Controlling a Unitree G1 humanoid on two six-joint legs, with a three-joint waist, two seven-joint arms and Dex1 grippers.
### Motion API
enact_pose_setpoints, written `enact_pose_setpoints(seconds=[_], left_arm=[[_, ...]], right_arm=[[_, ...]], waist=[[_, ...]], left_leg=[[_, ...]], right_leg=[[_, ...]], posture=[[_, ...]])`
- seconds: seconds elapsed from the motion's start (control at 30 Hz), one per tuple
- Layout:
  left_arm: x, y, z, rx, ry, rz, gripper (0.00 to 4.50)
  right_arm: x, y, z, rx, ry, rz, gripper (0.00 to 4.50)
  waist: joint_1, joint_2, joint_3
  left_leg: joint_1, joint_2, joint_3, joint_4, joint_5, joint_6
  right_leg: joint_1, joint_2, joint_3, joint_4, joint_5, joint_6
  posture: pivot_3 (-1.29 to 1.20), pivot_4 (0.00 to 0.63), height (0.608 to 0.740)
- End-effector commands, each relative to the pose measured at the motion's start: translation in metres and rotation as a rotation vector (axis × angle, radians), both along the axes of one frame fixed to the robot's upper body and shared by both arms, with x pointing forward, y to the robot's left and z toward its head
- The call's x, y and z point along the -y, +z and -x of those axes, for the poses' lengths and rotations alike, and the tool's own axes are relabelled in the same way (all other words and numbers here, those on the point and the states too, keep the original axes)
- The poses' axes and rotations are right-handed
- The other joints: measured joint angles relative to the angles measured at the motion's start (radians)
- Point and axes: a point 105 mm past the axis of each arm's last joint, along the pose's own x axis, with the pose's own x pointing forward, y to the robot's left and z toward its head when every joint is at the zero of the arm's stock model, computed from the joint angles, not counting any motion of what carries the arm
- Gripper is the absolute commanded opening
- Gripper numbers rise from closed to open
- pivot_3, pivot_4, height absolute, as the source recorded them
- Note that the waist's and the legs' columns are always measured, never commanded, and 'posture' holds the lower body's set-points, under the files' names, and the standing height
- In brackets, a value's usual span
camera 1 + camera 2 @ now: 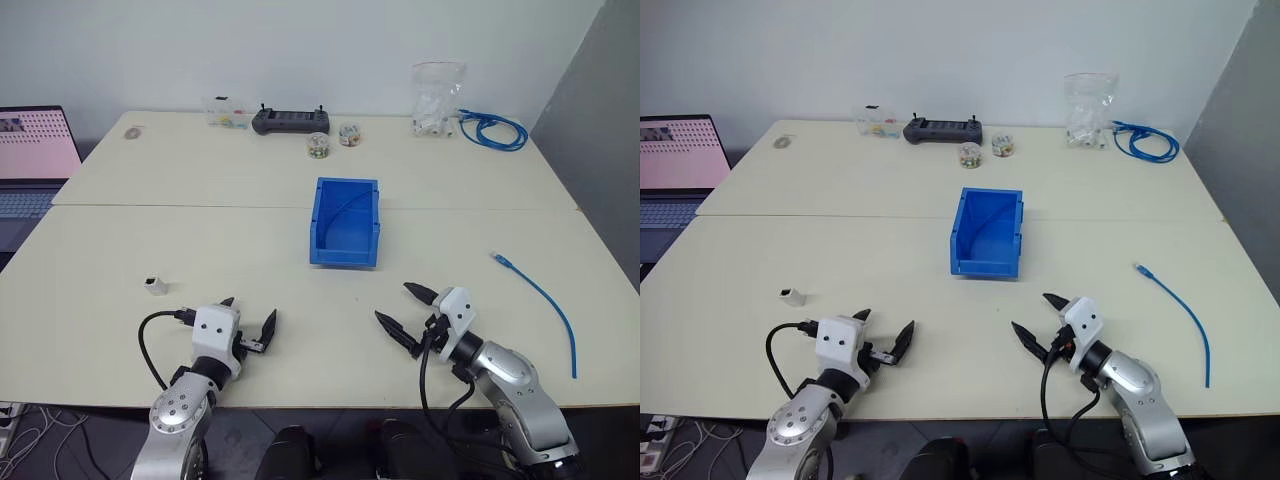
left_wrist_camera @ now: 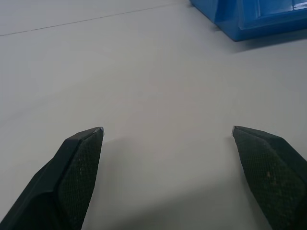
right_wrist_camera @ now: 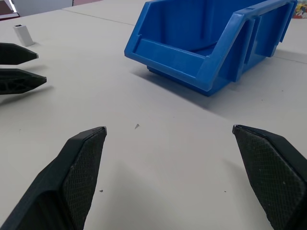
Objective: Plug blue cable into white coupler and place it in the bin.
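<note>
Both arms are low over the near edge of the table (image 1: pixel 200 230), and both pairs of fingers are spread wide with nothing between them. The left gripper (image 1: pixel 249 323) hovers just above the bare tabletop, its two black fingers (image 2: pixel 76 177) well apart — in the left wrist view there is only pale table between the tips, with a corner of the bin beyond them and off to one side. The right gripper (image 1: pixel 404 314) is just as wide, its tips angled toward the robot's left; bare surface lies between its fingers (image 3: pixel 72 177) too.

The bin (image 1: pixel 346 222) sits straight ahead of both grippers, in the middle of the table, lowered front lip toward the robot, nearer the right fingertips than the left. It looks empty.

The white coupler (image 1: pixel 155 285) stands on the table out to the left of the left fingers and a little ahead of them, clear of any contact. In the right wrist view it shows beyond the left gripper's tips.

The blue cable (image 1: pixel 545 300) lies well to the right of the right fingers — its clear plug end ahead and to the right of the tips, the rest trailing back toward the near edge. Neither gripper touches it.
</note>
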Motion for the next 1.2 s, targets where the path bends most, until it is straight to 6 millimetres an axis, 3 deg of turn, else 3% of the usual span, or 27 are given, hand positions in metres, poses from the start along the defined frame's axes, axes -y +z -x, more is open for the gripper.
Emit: enact_pose_setpoints(seconds=[0.03, 0.37, 0.57, 0.8, 1.03, 1.2], left_arm=[[0.005, 0.008, 0.001, 0.046, -0.041, -0.009, 4.5], [0.006, 0.009, 0.0, 0.056, -0.053, -0.002, 4.5], [-0.004, 0.011, -0.004, 0.073, -0.038, -0.004, 4.5], [0.006, 0.036, -0.001, 0.15, -0.162, 0.048, 4.5], [0.045, 0.057, -0.001, 0.118, -0.438, 0.068, 4.5], [0.08, 0.069, 0.003, 0.02, -0.723, 0.089, 4.5]], right_arm=[[-0.003, 0.01, 0.0, 0.045, 0.005, -0.018, 4.47], [-0.004, 0.008, 0.003, 0.043, 0.008, -0.013, 4.47], [-0.005, 0.009, 0.003, 0.047, 0.01, -0.011, 4.47], [-0.005, 0.009, 0.004, 0.051, 0.005, -0.007, 4.47], [0.006, 0.025, 0.013, 0.062, -0.021, -0.01, 4.47], [0.036, 0.049, 0.021, 0.006, -0.082, -0.017, 4.47]], waist=[[0.0, 0.0, 0.0], [0.0, 0.0, 0.0], [0.0, 0.0, 0.0], [0.0, 0.0, 0.0], [0.001, 0.0, 0.0], [0.003, 0.0, 0.0]], left_leg=[[0.0, 0.0, 0.0, 0.0, 0.0, 0.0], [0.0, 0.0, 0.0, 0.0, 0.0, 0.0], [0.0, 0.0, 0.0, 0.0, 0.0, 0.0], [0.0, 0.0, 0.0, 0.0, 0.0, 0.0], [0.0, 0.0, 0.0, 0.0, 0.0, 0.0], [0.0, 0.0, 0.0, 0.0, 0.0, 0.0]], right_leg=[[0.0, 0.0, 0.0, 0.0, 0.0, 0.0], [0.0, 0.0, 0.0, 0.0, 0.0, 0.0], [0.0, 0.0, 0.0, 0.0, 0.0, 0.0], [0.0, 0.0, 0.0, 0.0, 0.0, 0.0], [0.0, 0.0, 0.0, 0.0, 0.0, 0.0], [0.0, 0.0, 0.0, 0.0, 0.0, 0.0]], posture=[[0.0, 0.15, 0.74], [0.0, 0.15, 0.74], [0.0, 0.15, 0.74], [0.0, 0.15, 0.74], [0.0, 0.15, 0.74], [0.0, 0.15, 0.74]])
